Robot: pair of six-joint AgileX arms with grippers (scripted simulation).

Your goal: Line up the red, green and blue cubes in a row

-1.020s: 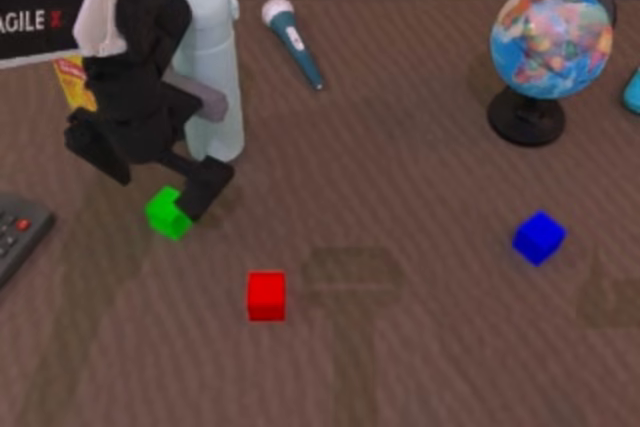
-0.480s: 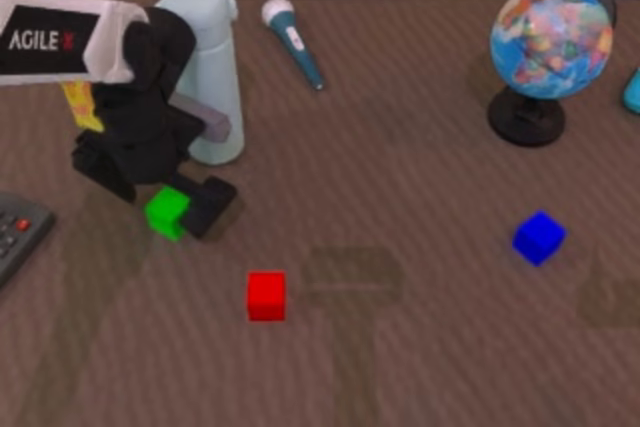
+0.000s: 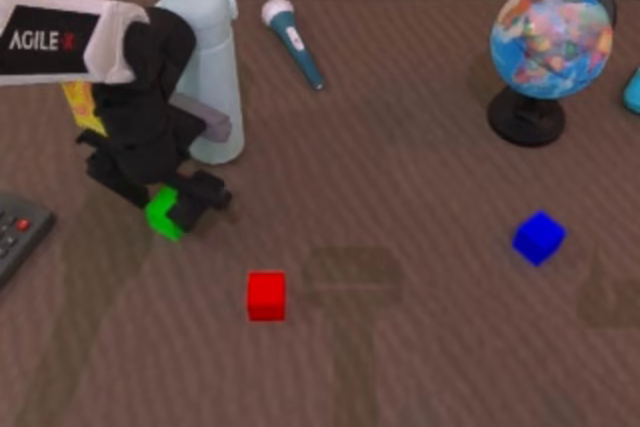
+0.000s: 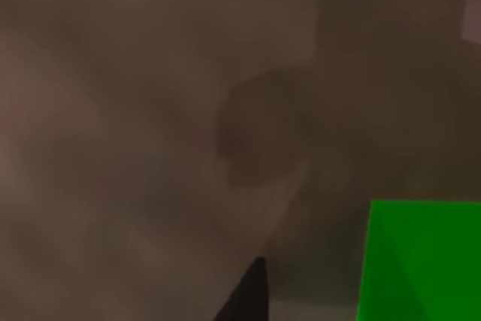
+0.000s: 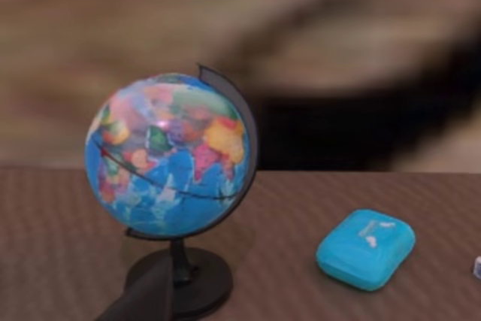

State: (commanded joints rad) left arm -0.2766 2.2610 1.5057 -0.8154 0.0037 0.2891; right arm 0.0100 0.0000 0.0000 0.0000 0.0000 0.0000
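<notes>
Your left gripper (image 3: 170, 209) has its jaws closing on the green cube (image 3: 163, 213) at the table's left, with the red cube (image 3: 266, 295) waiting at its four o'clock.

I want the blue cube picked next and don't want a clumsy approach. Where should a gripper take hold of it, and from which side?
Come straight down from above onto the blue cube and pinch two opposite side faces. It sits flat but turned at an angle to the table edges, so the fingers should probably turn to match its faces. It stands alone, with the globe well behind it, so nothing crowds a top approach.
</notes>
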